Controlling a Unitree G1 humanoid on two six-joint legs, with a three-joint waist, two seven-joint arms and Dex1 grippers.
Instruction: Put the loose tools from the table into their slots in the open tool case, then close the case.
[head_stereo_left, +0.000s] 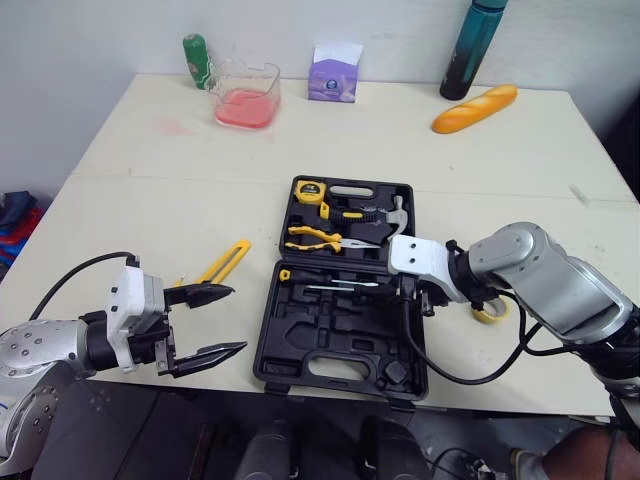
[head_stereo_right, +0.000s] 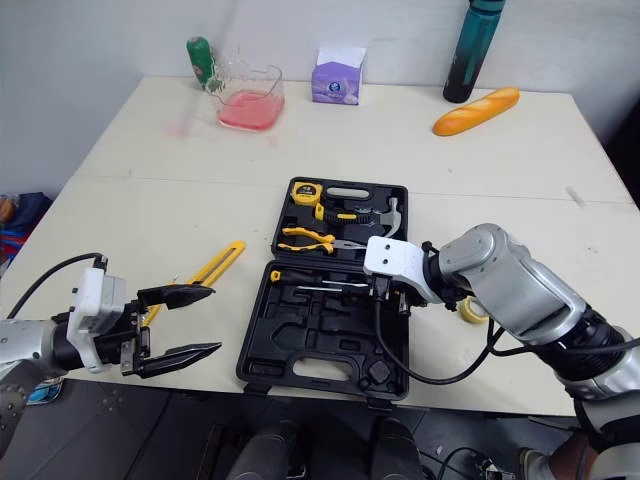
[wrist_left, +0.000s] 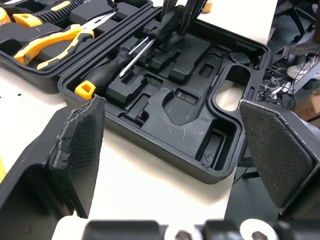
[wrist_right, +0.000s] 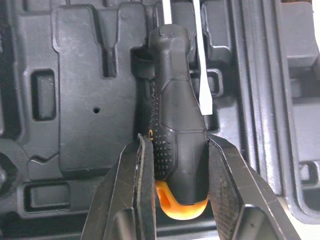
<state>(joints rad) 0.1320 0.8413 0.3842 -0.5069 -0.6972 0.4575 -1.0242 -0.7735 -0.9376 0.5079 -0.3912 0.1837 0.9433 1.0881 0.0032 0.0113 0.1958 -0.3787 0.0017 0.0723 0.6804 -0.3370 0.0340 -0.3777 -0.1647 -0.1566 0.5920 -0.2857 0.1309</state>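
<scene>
Right end effector clamped, gripping screwdriver handle

Centre frame, the tool case lies open on the table: its upper half holds the tape measure at top left, the hammer to the right and the pliers below. In the lower half, a screwdriver sits between the right gripper fingers at the right side, beside another driver. Left of the case lies a loose tool with the left gripper below it, a roll of tape lies just right of the case, and along the top run a small bottle, jug, tissue box, tall bottle and loaf.
</scene>
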